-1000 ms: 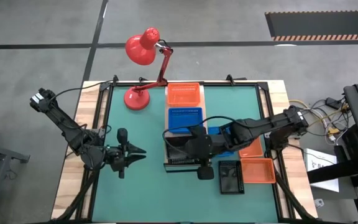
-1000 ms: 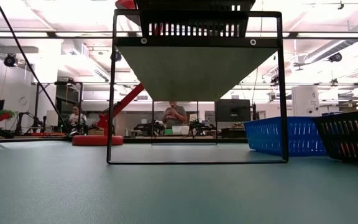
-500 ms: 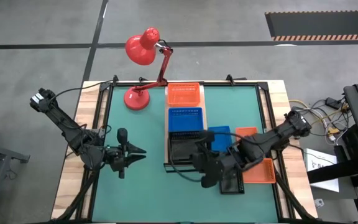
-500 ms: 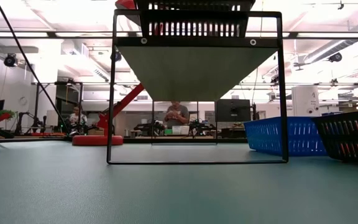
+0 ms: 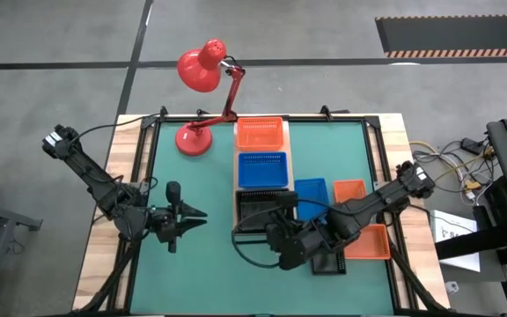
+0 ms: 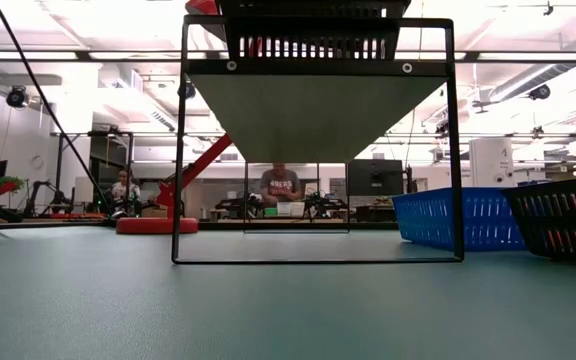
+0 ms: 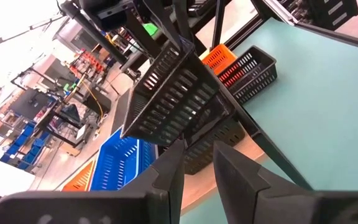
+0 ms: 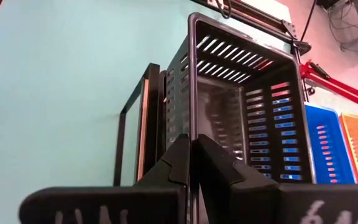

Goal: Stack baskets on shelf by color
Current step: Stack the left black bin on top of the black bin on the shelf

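Note:
The light-wood shelf [image 5: 290, 151] carries a red-orange basket [image 5: 260, 134] at its far end and a blue basket [image 5: 262, 168] in the middle. Over its near end, a black basket [image 5: 260, 210] is held by my right gripper [image 5: 276, 238], which is shut on it. The left wrist view shows this basket [image 7: 169, 81] tilted above a second black basket [image 7: 219, 134] that sits on the shelf. My left gripper [image 5: 197, 213] waits open over the mat, left of the shelf. My right gripper pinches the black basket's wall at its rim [image 8: 192, 127], on the basket's near side, one finger inside and one outside. The fingers come slanting from the table's near right. The basket is tilted above the black basket below; I cannot tell whether the two touch.
On the green mat right of the shelf lie a blue basket [image 5: 311, 194], two red-orange baskets [image 5: 350, 189] [image 5: 370, 242] and a black basket [image 5: 328, 257]. A red desk lamp [image 5: 202, 97] stands at the far left of the mat. People sit in the room beyond.
My right gripper has turned, staying above the shelf's near end, still shut on the black basket. The basket has stayed over the shelf's near end.

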Controlling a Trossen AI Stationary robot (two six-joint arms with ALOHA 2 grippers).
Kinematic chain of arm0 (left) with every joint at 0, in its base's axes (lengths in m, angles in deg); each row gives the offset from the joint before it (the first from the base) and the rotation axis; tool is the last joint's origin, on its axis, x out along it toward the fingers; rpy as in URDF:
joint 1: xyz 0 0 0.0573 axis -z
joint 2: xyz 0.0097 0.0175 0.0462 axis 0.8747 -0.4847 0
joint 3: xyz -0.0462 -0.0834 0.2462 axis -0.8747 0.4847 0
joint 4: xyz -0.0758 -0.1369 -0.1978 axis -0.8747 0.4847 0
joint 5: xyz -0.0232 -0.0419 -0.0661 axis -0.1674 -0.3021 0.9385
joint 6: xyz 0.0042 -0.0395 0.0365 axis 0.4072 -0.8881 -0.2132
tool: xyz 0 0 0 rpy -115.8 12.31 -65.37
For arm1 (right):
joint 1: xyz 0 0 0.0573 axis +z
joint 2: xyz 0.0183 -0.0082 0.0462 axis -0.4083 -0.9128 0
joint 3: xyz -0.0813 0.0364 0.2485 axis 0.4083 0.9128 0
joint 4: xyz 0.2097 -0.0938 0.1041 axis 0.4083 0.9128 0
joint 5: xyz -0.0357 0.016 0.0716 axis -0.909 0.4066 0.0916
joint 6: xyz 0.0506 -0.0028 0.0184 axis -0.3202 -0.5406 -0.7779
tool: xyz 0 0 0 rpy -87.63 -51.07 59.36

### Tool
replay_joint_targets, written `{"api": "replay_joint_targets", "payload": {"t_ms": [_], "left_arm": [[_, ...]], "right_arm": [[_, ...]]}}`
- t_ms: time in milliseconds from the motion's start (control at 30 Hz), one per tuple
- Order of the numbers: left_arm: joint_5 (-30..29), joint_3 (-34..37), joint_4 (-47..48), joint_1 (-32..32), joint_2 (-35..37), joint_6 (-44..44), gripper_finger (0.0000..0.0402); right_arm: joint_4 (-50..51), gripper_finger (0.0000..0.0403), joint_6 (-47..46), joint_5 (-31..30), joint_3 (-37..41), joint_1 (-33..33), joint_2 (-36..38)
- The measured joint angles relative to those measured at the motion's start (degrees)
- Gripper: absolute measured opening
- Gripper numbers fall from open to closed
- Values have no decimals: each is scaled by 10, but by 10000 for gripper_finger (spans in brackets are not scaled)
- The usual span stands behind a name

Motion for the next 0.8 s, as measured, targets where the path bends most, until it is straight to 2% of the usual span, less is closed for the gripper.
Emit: {"api": "replay_joint_targets", "payload": {"t_ms": [500, 800], "left_arm": [[0, 1, 0, 0, 0, 0, 70], [0, 1, 0, 0, 0, 0, 70]], "right_arm": [[-1, 13, -19, 0, 9, -17, 0], [-3, 13, -34, 32, 19, -18, 0]]}}
